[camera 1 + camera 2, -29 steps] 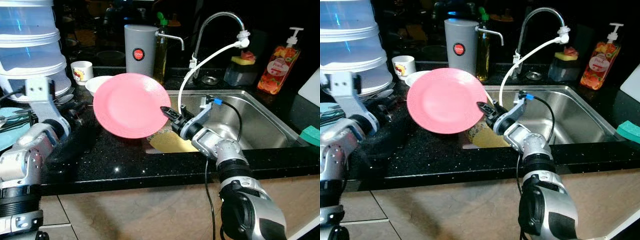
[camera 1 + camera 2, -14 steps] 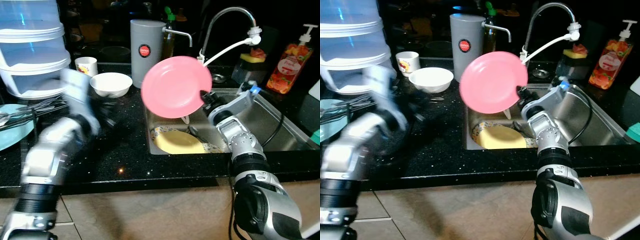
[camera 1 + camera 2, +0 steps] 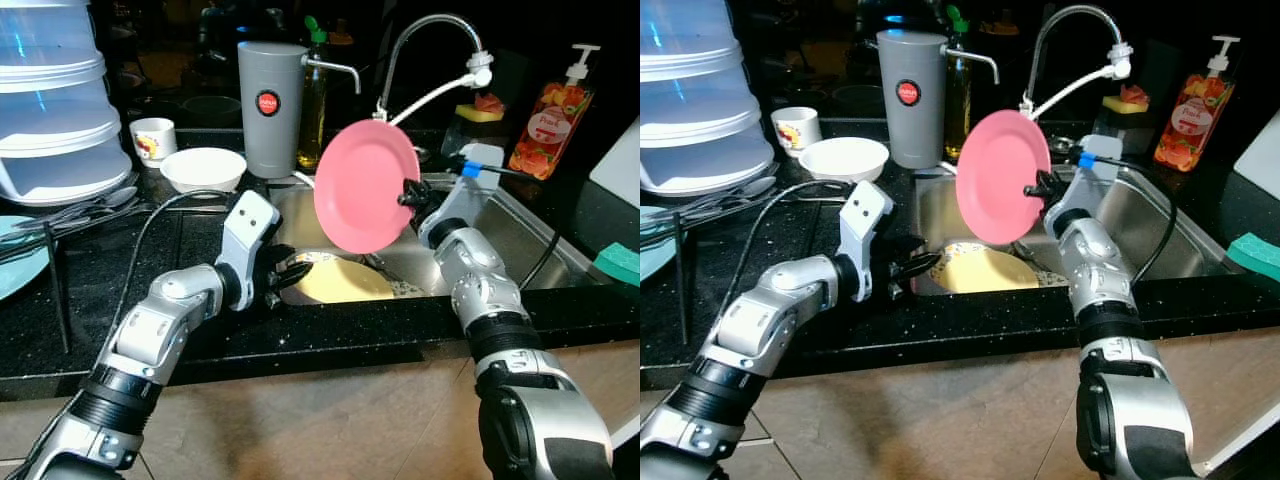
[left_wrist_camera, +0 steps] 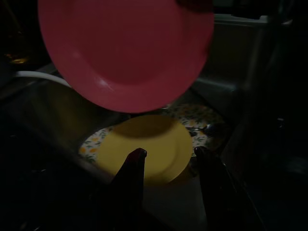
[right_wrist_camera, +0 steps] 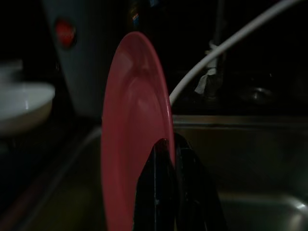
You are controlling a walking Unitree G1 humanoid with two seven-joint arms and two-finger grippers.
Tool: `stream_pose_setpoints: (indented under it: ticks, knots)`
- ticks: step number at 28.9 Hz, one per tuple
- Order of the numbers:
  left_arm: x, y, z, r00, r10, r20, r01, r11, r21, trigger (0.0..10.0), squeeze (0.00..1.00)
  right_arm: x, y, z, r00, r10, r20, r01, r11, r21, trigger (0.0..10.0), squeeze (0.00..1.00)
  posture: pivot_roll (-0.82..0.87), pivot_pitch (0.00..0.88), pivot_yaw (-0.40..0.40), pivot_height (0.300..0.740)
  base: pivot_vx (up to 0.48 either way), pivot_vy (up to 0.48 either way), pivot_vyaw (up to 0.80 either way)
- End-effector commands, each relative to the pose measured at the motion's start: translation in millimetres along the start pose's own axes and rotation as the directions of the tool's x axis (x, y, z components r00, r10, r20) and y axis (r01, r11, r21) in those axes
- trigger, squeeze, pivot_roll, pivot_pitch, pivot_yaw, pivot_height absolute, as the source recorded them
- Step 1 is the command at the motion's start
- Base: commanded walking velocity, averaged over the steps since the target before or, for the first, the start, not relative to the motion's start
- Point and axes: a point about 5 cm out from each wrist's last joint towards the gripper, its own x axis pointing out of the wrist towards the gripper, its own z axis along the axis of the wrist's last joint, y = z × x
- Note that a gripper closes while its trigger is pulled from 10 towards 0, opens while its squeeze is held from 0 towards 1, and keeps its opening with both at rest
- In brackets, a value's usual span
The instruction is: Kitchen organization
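The right pincer (image 3: 408, 193) is clamped on the rim of a pink plate (image 3: 365, 186), one finger on each face, as the right wrist view confirms. The plate is held upright, on edge and clear of any support, above the left part of the steel sink (image 3: 520, 255). Directly below it, on the sink floor, lies a yellow plate (image 3: 338, 283) resting on a flower-patterned plate (image 4: 195, 118); a spoon (image 4: 207, 129) lies beside them. The left pincer (image 3: 291, 268) is at the left edge of the sink, just above the yellow plate, its fingers apart and holding nothing; in the left wrist view the two fingertips (image 4: 134, 156) frame the yellow plate without touching it. The black speckled surface (image 3: 180, 330) carries a white bowl (image 3: 203, 168) and a small printed cup (image 3: 153, 139) to the left of the sink. A grey jug (image 3: 269, 107) stands behind the bowl, with a green-capped bottle (image 3: 314, 100) just beside it. A curved tap (image 3: 425, 50) with a white hose (image 3: 425, 95) rises behind the sink. An orange soap dispenser (image 3: 548, 120) stands at the right rear. Stacked clear containers (image 3: 55, 110) occupy the far left.
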Motion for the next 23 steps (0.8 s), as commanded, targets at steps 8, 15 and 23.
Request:
stream_pose_setpoints:
  ticks: [8, 15, 23]
  knots:
    - [-2.9, 9.9, -3.5, 0.998, 0.058, -0.035, -0.058, 0.998, 0.018, 10.0, 0.00, -6.9, 10.4, -33.3, 0.974, 0.076, -0.212, -0.125, 0.966, -0.225, 10.0, 0.00, 0.06, 0.000, -0.049, 0.740, 0.000, 0.000, 0.00]
    - [-1.2, 6.5, -4.6, 0.999, 0.039, -0.027, -0.040, 0.999, -0.021, 10.0, 0.00, -8.5, 10.6, -38.4, 0.966, 0.079, -0.245, -0.139, 0.961, -0.240, 10.0, 0.26, 0.06, 0.000, -0.050, 0.740, 0.000, 0.000, 0.00]
    - [-1.7, 8.6, -4.9, 0.998, 0.049, -0.029, -0.049, 0.999, -0.022, 10.0, 0.00, -8.0, 8.7, -37.5, 0.969, 0.054, -0.242, -0.115, 0.963, -0.245, 10.0, 1.00, 0.06, 0.000, -0.049, 0.740, 0.000, 0.000, 0.00]
